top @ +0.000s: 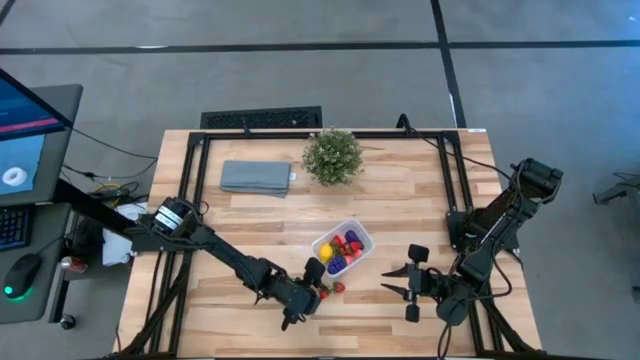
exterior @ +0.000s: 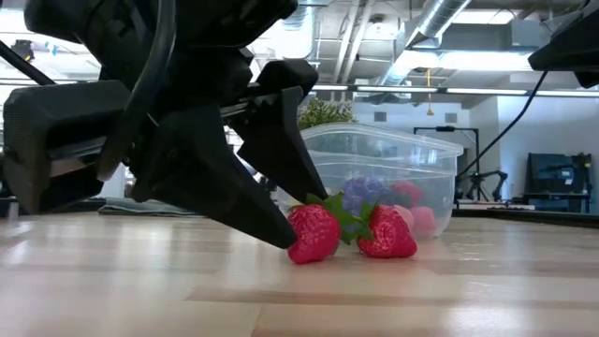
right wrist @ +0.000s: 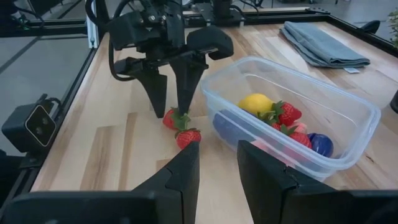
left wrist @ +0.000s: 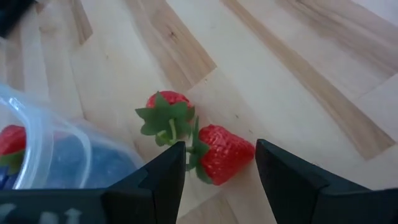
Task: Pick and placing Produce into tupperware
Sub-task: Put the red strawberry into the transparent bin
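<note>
Tupperware [right wrist: 348,134] with lemon [right wrist: 256,103], strawberries, purple pieces inside; left gripper [left wrist: 221,163] spread around outside strawberry [left wrist: 222,152]; right gripper [right wrist: 217,163] partly open.

A small clear plastic tupperware box [right wrist: 292,118], rectangular with rounded corners, sits open and upright on the wooden table, set at a slant. Inside it lie a yellow lemon-shaped toy piece [right wrist: 256,104], a red toy strawberry with a green leafy cap [right wrist: 286,114], a dark blue-purple rounded piece [right wrist: 321,144] and some pink-red pieces [top: 351,243], all crowded together on the box's floor. Just outside the box, by its nearest corner, two more red toy strawberries with green caps lie on their sides on the bare wood, one [right wrist: 172,118] touching the other [right wrist: 188,137] cap to cap.
</note>
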{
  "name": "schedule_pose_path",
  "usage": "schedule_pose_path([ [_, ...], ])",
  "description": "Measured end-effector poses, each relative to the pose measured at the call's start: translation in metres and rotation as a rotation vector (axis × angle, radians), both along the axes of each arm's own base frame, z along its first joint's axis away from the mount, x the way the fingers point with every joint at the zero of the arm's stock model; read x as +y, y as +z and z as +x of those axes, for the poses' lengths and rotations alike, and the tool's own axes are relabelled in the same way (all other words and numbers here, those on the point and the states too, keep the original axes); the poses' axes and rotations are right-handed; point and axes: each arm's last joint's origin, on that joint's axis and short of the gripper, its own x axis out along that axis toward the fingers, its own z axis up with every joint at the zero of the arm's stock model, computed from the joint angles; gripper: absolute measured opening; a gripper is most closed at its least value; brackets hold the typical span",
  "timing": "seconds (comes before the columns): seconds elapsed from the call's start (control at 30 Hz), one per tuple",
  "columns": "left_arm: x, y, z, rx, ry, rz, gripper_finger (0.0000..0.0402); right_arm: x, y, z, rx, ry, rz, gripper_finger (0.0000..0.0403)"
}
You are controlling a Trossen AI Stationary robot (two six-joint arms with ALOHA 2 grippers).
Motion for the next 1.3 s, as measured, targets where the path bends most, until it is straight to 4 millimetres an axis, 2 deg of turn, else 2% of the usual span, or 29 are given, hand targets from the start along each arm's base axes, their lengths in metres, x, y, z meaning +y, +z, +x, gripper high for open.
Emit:
schedule_pose_path([
  [0.4, 0.0017, -0.0027, -0.0012, 0.062, -0.04, -0.052, 0.0187, -0.0001, 0.0, 0.0001, 0.0, 0.0, 0.0, 0.0132],
  [0.63, 0.0033, -0.0064, -0.0072, 0.137, 0.011, -0.052, 0.0187, -0.0001, 0.0, 0.0001, 0.0, 0.0, 0.0, 0.0132],
  [0.97, -0.0023, -0.0053, -0.0084, 0.118, -0.03, -0.057, 0.0187, 0.0001, 0.0, -0.0001, 0.0, -0.001, 0.007, 0.0132],
  [1.3, -0.0035, -0.0014, -0.0028, 0.09, -0.094, -0.152, 0.0194, 0.0002, -0.0001, -0.0001, 0.001, -0.001, 0.01, 0.0132],
])
